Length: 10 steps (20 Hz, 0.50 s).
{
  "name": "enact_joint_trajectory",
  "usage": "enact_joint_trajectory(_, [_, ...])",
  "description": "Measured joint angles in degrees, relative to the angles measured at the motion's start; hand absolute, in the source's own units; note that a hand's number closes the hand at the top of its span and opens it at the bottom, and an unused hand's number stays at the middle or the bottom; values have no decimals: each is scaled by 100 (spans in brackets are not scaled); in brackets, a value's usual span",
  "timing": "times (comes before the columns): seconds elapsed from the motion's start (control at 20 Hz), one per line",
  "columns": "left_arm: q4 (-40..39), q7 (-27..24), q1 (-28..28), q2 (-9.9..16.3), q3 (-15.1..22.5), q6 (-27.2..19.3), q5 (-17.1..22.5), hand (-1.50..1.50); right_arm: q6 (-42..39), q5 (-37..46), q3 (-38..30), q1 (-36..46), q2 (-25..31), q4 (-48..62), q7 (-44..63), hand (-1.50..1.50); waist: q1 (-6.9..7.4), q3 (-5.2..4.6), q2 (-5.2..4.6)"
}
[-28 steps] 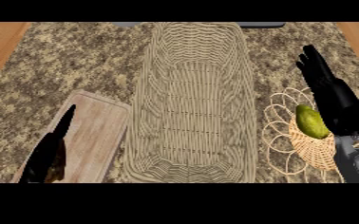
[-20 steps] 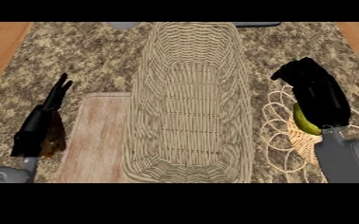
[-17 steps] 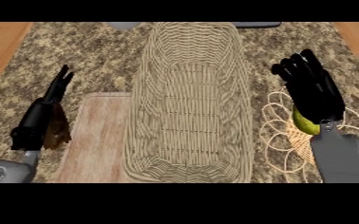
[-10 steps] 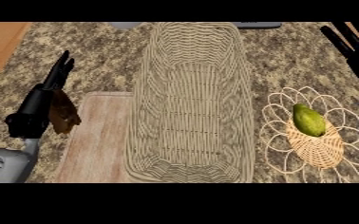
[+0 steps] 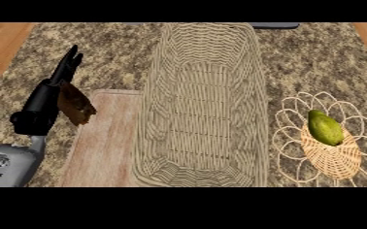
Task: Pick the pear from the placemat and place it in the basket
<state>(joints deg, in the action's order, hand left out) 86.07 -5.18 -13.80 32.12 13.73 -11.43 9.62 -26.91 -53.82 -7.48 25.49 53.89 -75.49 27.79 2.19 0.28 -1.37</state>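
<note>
Head view: I see my left hand (image 5: 44, 107) with fingers straight and holding something brown, over the counter's (image 5: 100, 48) left side. Just right of it lies a wooden board (image 5: 108, 140), then the basket (image 5: 204, 106). Farthest right, the pear (image 5: 325, 127) lies on the wicker placemat (image 5: 337, 157).

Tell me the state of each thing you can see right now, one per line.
pear: lying on the placemat, not held.
placemat: flat on the counter, right of the basket.
basket: upright, nothing inside.
wooden board: flat, left of the basket.
left hand: fingers straight, holding something brown.
right hand: not in view.
</note>
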Motion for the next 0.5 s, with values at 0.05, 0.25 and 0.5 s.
enact_joint_trajectory(0.05, [-4,7,-14,0,-10,19,16,0,-422,57,62,-9,103,76,-35,-150,24,3,-8])
enact_joint_trajectory(0.25, [29,101,-100,9,-3,67,17,0,-2035,197,228,78,486,542,-145,-150,113,10,-20])
enact_joint_trajectory(0.5, [-17,126,-201,-55,26,105,-19,0,-3401,617,328,300,618,1416,-542,-150,170,10,-31])
